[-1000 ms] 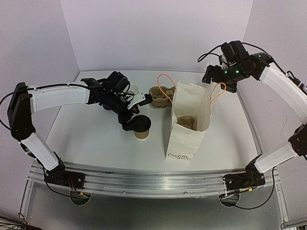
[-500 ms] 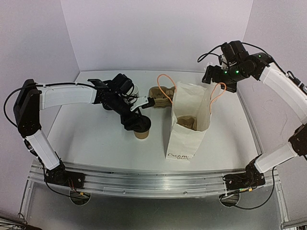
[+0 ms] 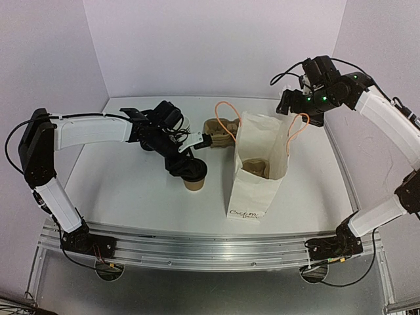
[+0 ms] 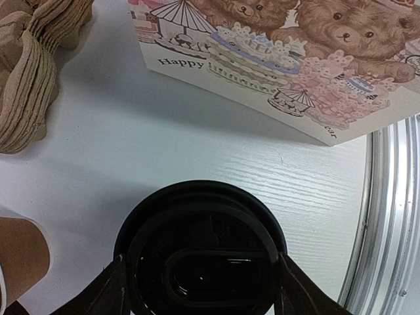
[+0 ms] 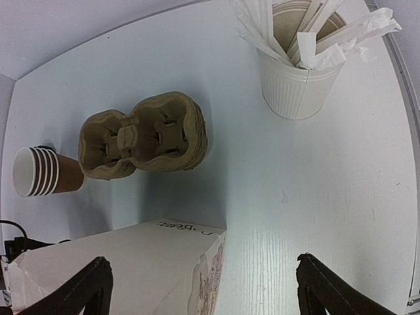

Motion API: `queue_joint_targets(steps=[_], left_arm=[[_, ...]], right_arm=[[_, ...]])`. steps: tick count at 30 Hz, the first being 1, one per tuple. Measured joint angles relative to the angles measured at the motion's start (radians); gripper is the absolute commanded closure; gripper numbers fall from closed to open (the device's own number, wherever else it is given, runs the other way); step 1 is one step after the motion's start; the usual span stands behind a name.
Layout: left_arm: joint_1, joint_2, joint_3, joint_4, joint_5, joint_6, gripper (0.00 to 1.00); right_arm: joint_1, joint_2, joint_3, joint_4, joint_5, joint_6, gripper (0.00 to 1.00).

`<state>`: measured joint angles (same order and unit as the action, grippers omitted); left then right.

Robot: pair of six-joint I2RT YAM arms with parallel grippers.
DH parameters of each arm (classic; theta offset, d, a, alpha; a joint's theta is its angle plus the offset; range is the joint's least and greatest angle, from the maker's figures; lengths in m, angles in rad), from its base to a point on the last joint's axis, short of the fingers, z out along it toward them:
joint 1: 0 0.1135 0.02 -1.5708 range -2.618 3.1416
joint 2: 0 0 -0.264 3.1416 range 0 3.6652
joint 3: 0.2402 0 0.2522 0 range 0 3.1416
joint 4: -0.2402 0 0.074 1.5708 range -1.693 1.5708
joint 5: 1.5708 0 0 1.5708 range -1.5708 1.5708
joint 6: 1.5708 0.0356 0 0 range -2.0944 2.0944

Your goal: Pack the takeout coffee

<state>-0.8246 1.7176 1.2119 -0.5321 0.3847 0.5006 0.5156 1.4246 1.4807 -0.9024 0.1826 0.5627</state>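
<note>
Brown takeout coffee (image 3: 195, 182), one cup, clasped by the left hand (image 4: 200, 292); the right hand (image 5: 207, 285) hangs released.

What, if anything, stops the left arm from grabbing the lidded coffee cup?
Likely nothing, so yes: the left pincer sits right over the takeout coffee, its fingers flanking the black lid, with nothing between.

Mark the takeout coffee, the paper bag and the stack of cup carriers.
takeout coffee (image 4: 203, 262), left wrist view, top of its black lid.
paper bag (image 3: 251, 190), top external view, white front panel.
stack of cup carriers (image 5: 144, 134), right wrist view, uppermost carrier's middle.
</note>
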Motion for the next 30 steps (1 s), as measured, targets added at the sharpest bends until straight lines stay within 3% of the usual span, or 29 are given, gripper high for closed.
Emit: queue_joint_targets(steps=[10,21,30], left_arm=[[0.0,-0.012,0.026,-0.029,-0.023,-0.025,0.51],[0.002,-0.108,0.11,-0.148,-0.094,-0.037,0.52],[0.015,-0.157,0.366,-0.348,-0.155,-0.026,0.52]], right_arm=[[0.0,0.0,0.014,-0.001,0.001,-0.007,0.07],[-0.01,0.018,0.155,-0.001,0.015,0.03,0.1],[-0.069,0.051,0.19,-0.121,-0.048,0.168,0.15]])
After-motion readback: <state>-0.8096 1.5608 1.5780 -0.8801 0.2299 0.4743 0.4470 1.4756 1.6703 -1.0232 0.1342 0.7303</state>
